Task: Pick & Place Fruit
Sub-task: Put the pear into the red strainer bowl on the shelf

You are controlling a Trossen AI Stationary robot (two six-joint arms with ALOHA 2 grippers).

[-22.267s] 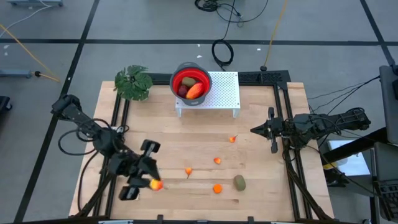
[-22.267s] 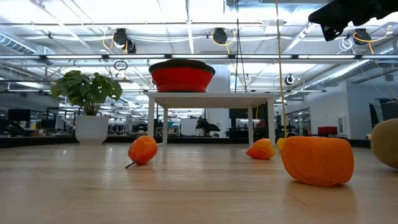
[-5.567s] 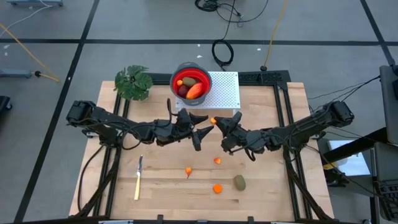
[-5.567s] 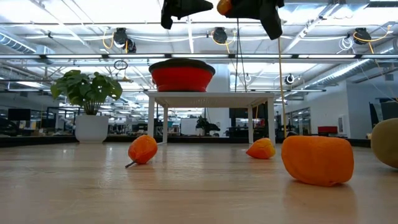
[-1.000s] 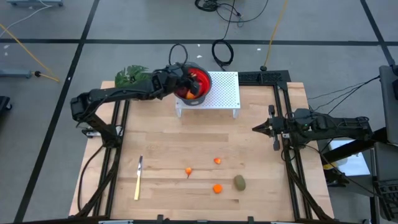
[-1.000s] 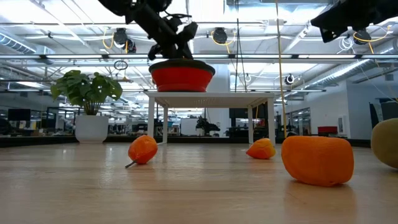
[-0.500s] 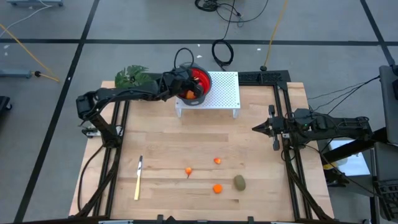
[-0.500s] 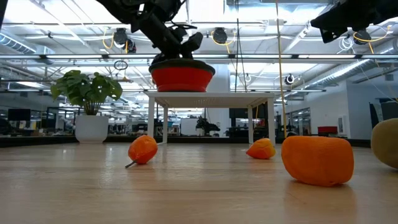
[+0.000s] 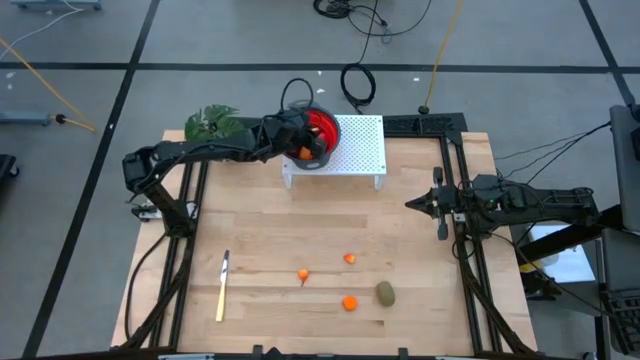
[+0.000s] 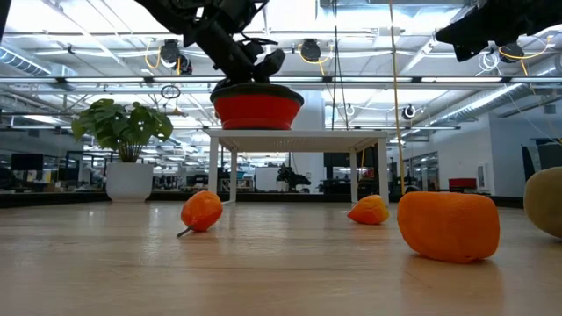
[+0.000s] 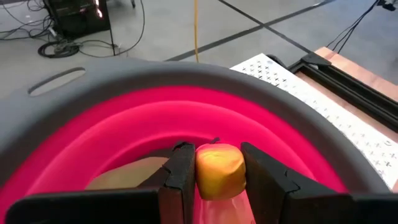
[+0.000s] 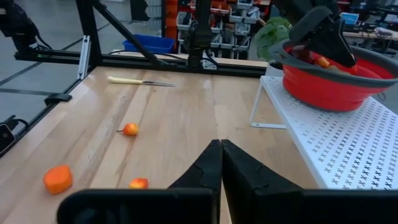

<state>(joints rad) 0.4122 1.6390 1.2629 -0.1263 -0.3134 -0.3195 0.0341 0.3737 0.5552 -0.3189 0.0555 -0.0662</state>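
My left gripper (image 9: 303, 146) reaches over the red bowl with a grey rim (image 9: 325, 128), which stands on a white perforated stand (image 9: 360, 150) at the far edge. It is shut on a tiny orange fruit (image 11: 219, 172). An olive-brown piece (image 11: 127, 178) lies inside the bowl (image 11: 112, 134). On the table lie two tiny orange fruits (image 9: 303, 273) (image 9: 349, 258), an orange chunk (image 9: 349, 302) and an olive-brown oval (image 9: 385, 293). My right gripper (image 9: 410, 207) waits shut above the table's right side, fingers together (image 12: 219, 155). My left gripper pinches the tiny orange fruit by its two opposite sides (image 11: 200, 173) between the two fingers (image 11: 181, 177). The arm comes from the table's left, slanting down over the bowl's rim. The fruit is lifted clear, hanging above the bowl's red inside.
A pale-yellow knife (image 9: 222, 285) lies near the table's left side. A green leafy plant (image 9: 212, 126) stands at the far left corner beside the bowl. Black frame rails (image 9: 462, 200) run along both table sides. Bare wood stretches between the stand and the scattered pieces.
My left gripper, still shut on the orange fruit, has edged a little farther over the bowl toward the table's right, then held still. My right arm has not moved.
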